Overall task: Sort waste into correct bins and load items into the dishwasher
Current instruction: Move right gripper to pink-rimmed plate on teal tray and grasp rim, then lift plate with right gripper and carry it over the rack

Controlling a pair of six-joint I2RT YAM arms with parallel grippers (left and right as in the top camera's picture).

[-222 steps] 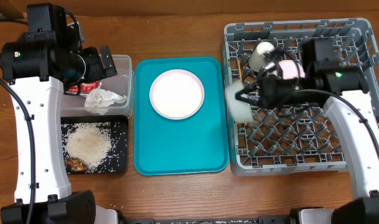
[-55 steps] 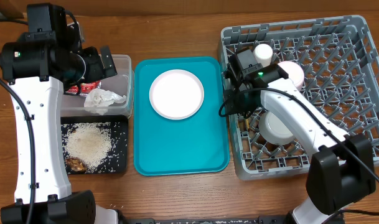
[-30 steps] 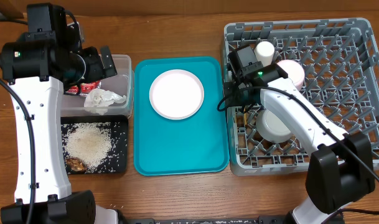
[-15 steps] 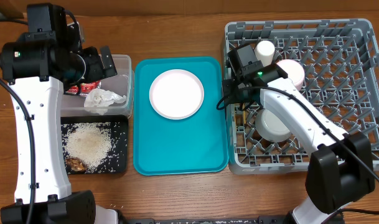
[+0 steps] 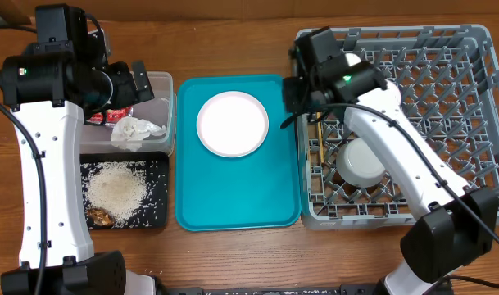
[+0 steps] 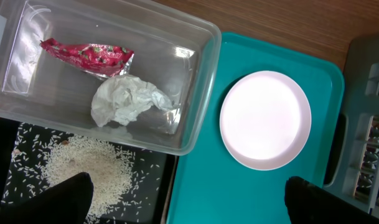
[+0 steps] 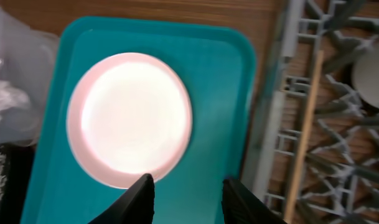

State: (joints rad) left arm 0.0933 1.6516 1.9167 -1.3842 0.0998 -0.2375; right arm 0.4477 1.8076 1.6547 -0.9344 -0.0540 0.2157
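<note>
Now, beside the grey dish rack (image 5: 446, 106), on the teal tray (image 5: 233, 197), the pink plate (image 5: 233, 123) lies flat. The right gripper (image 7: 189, 199) hangs part open and empty to the right of its rim; the left gripper (image 6: 189, 202) is open too. I think the fingers may slip on this thin edge and only push it.

Plate (image 5: 233, 123) on serving tray (image 5: 233, 205) mid-surface (image 5: 233, 41), tub (image 5: 161, 86) to its left holding wrapper (image 6: 86, 53) and napkin (image 5: 136, 129), flat tray (image 5: 155, 217) with rice (image 5: 115, 187) before tub, dish rack (image 5: 470, 123) at right, bowl (image 5: 362, 161) and chopsticks (image 5: 320, 147) inside near left wall
</note>
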